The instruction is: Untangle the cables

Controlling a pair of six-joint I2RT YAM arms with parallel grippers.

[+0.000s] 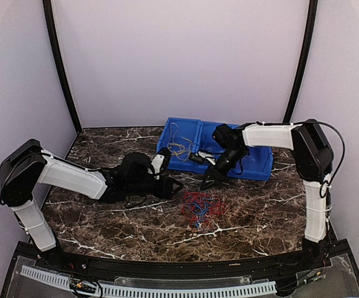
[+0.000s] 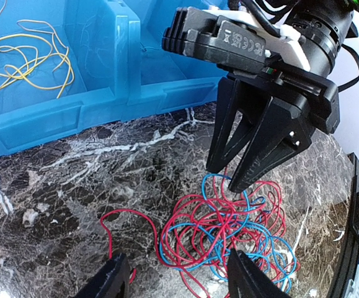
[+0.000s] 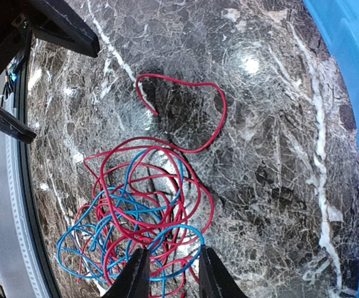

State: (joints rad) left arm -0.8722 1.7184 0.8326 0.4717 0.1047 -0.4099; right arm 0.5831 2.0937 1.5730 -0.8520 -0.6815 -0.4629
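Note:
The cables [image 1: 201,206] lie as a loose red and blue tangle [image 2: 229,230] on the dark marble table [image 1: 105,217], in front of the blue bin. A red end [image 3: 179,112] trails away from the heap. More thin yellow cables [image 2: 24,62] rest in the bin's left compartment [image 1: 178,146]. My right gripper [image 3: 170,273] hangs point-down over the tangle's far edge [image 1: 208,182], open, its fingers [image 3: 136,276] narrowly apart, astride blue and red loops. My left gripper [image 2: 179,279] is open and wide, just to the left of the tangle [image 1: 174,186], gripping nothing.
The blue bin [image 1: 253,164] with two compartments stands at the back of the table, its front wall [image 2: 74,112] close behind both grippers. A black frame rail [image 1: 167,267] runs along the table's near edge.

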